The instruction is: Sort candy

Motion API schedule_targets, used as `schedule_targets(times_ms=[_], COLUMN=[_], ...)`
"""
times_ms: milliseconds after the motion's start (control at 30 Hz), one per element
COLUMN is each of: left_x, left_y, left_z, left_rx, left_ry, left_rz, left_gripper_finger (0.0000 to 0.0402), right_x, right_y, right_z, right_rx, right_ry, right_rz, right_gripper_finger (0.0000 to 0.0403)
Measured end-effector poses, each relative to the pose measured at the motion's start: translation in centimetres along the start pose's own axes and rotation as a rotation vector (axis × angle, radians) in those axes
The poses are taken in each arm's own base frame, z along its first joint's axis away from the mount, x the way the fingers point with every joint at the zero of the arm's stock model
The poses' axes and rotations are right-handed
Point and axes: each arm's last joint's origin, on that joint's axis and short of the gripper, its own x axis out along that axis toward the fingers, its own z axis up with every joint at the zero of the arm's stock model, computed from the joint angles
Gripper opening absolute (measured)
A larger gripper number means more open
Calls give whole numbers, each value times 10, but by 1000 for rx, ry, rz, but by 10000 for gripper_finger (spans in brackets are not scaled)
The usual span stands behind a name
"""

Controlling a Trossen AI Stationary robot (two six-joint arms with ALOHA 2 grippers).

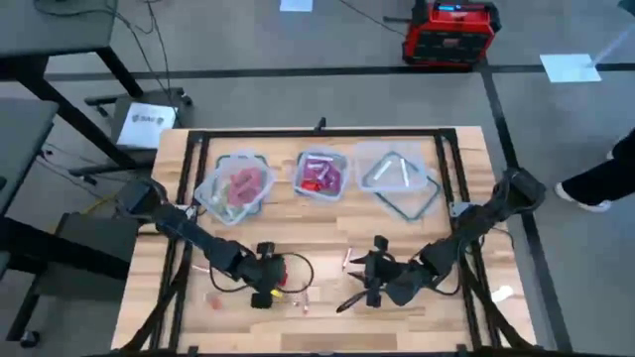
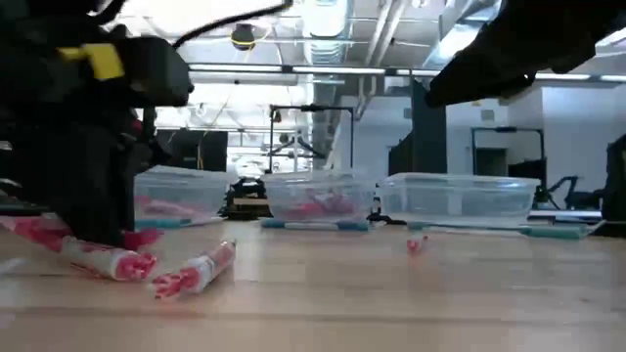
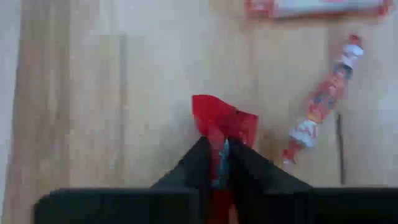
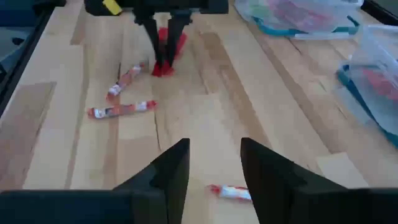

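Note:
My left gripper [image 1: 266, 294] stands low over the table's near middle, shut on a red-wrapped candy [image 3: 224, 124]. Two long red-and-white candies [image 4: 121, 109] [image 4: 124, 78] lie flat on the wood beside it, also visible in the low view [image 2: 196, 273]. My right gripper [image 4: 214, 171] hangs open to the right, above the table. A small candy [image 4: 230, 191] lies below its fingers, untouched. Another small piece [image 2: 416, 242] lies farther off. Three clear tubs stand along the far side: the left tub [image 1: 235, 183] and middle tub [image 1: 320, 174] hold pink and red candy. My left gripper pinches the red candy's wrapper [image 3: 214, 134] between its two fingertips [image 3: 199, 165], coming from above and pointing down. The wrapper fans out past the fingertips. Its lower end [image 4: 163, 70] sits at the table surface; lifted or not, I cannot tell.
The right-hand tub [image 1: 397, 177] shows a couple of whitish candy rolls in it, and a bluish-rimmed lid lies askew under it. A black frame [image 1: 189, 159] runs round the tabletop. Bare wood [image 4: 205, 112] lies between the two grippers. A person's leg [image 1: 605, 183] shows off the table's right side.

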Motion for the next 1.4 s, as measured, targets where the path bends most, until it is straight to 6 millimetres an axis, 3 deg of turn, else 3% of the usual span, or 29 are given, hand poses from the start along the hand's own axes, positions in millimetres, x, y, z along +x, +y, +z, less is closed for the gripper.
schedule_targets(times_ms=[133,233,433,600,767,1033,1267,1400], left_x=[-40,-84,-141,-156,-149,-121,-127,-128], left_y=[23,46,104,148,174,165,116,91], left_z=[16,34,34,19,6,-21,-11,-9], left_rx=[-5,-48,-200,-397,-518,-626,-656,-566], left_ry=[63,5,-61,-42,86,194,-155,-207], left_rz=[214,413,669,717,606,569,419,302], left_gripper_finger=[14,12,13,28,76,140,143,143], right_x=[0,0,0,0,0,2,7,10], right_y=[0,0,0,0,0,-2,-8,-8], right_z=[0,0,0,0,0,0,3,8], right_rx=[0,-1,-1,-1,-2,2,-8,21], right_ry=[0,2,2,2,3,11,16,3], right_rz=[0,-2,-1,-1,0,8,-7,38], right_gripper_finger=[132,132,132,132,132,132,132,132])
